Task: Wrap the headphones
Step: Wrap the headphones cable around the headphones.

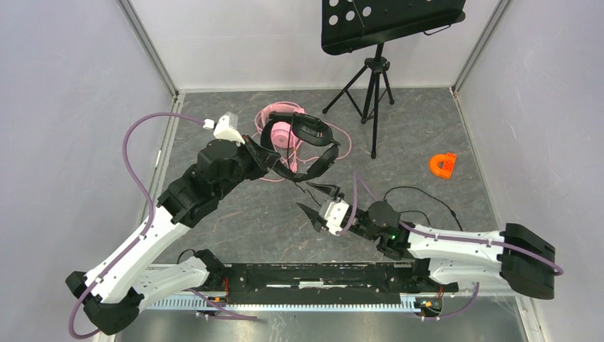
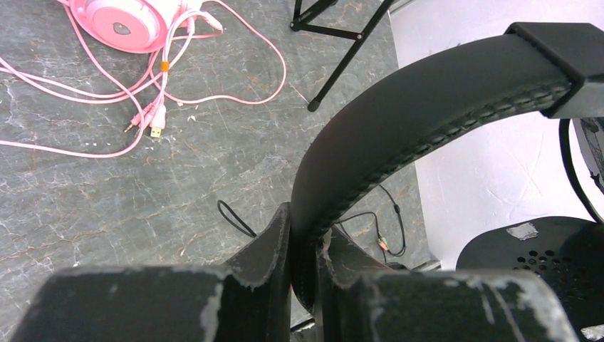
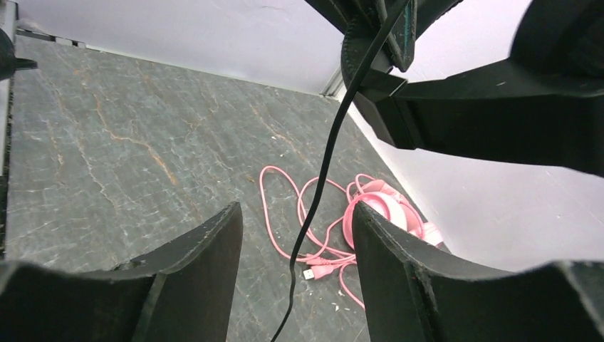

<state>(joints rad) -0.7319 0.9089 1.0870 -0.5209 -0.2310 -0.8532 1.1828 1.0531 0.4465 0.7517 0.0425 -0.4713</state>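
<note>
Black, padded and stitched along its edge, the band of the black headset (image 2: 427,107) is pinched by the left gripper (image 2: 305,228), its fingers nearly closed on it, left of centre in the top view. Just behind, the glossy pink headset (image 1: 281,130) lies on the grey marbled table (image 1: 427,121) amid loops of pink cable (image 2: 235,92). We count two headsets. Below centre, the right gripper (image 3: 295,214) stands partly open, and the thin black cable (image 3: 335,135) hangs between its fingers, ungripped. At right lies one orange plastic piece (image 1: 443,165).
</note>
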